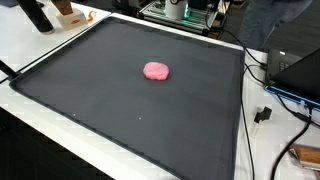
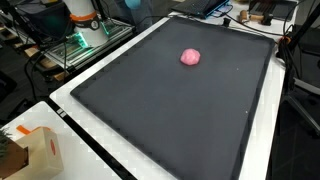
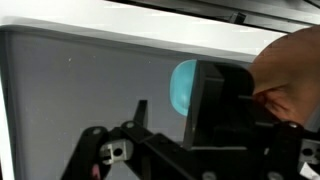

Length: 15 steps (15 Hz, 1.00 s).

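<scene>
A pink, rounded lump (image 1: 156, 71) lies alone on a large dark mat (image 1: 90, 90), toward its far middle; it also shows in the other exterior view (image 2: 191, 57). The gripper is in neither exterior view. In the wrist view, the gripper (image 3: 215, 95) fills the lower right as dark fingers and linkages, close to the lens. A teal rounded thing (image 3: 182, 86) sits partly hidden behind one finger. An orange-brown shape (image 3: 292, 70) is at the right edge. The jaws are open.
The mat (image 2: 170, 110) lies on a white table (image 1: 40, 120). The robot base (image 2: 82, 14) and electronics (image 1: 185, 10) stand at the table's edge. Cables (image 1: 265, 110) and a laptop (image 1: 300, 75) lie beside the mat. A cardboard box (image 2: 35, 150) stands at a corner.
</scene>
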Available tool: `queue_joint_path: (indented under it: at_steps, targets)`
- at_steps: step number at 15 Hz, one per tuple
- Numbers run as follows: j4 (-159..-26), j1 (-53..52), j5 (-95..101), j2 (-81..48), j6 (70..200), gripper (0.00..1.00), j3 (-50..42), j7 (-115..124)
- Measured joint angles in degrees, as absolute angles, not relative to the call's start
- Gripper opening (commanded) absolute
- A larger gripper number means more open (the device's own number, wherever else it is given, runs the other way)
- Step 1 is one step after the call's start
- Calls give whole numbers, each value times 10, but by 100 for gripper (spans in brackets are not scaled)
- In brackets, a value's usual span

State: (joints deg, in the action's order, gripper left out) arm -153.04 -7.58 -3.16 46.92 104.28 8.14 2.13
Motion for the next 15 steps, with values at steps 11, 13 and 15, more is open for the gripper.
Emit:
queue_joint_path:
  at_steps: [11,13,15]
  targets:
    - [-1530,-76,-32,472,1043,50,82,22]
    - [-1530,-76,-32,471,1043,50,82,22]
    - [-1530,-76,-32,471,1043,50,82,22]
